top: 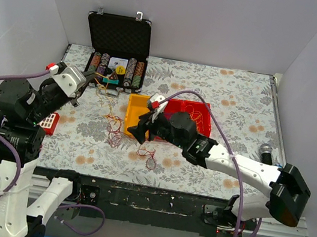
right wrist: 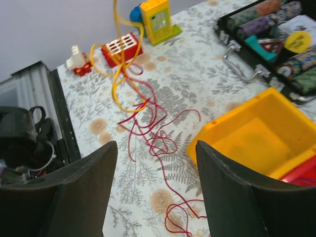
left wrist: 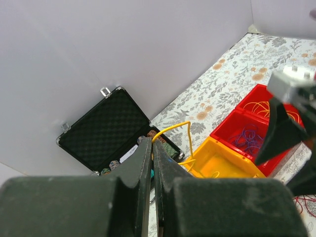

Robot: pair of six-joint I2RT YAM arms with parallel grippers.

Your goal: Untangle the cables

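Observation:
The cables lie loose on the floral table: red and yellow strands (top: 114, 130) left of the yellow bin, and a further red loop (top: 149, 158) nearer me. My left gripper (top: 87, 86) is raised at the left, shut on a yellow cable (left wrist: 174, 127) that leaves its fingertips (left wrist: 152, 144) and runs down to the tangle. My right gripper (top: 137, 127) hangs open and empty over the red strands (right wrist: 159, 139). In the right wrist view its fingers (right wrist: 86, 192) straddle them from above, and the yellow cable (right wrist: 122, 74) rises behind them.
A yellow bin (top: 137, 110) and a red bin (top: 201, 125) stand mid-table; the red bin holds purple (left wrist: 248, 137) and orange wires. An open black case (top: 118, 42) of poker chips sits at the back left. A red toy block (top: 50, 123) lies at the left.

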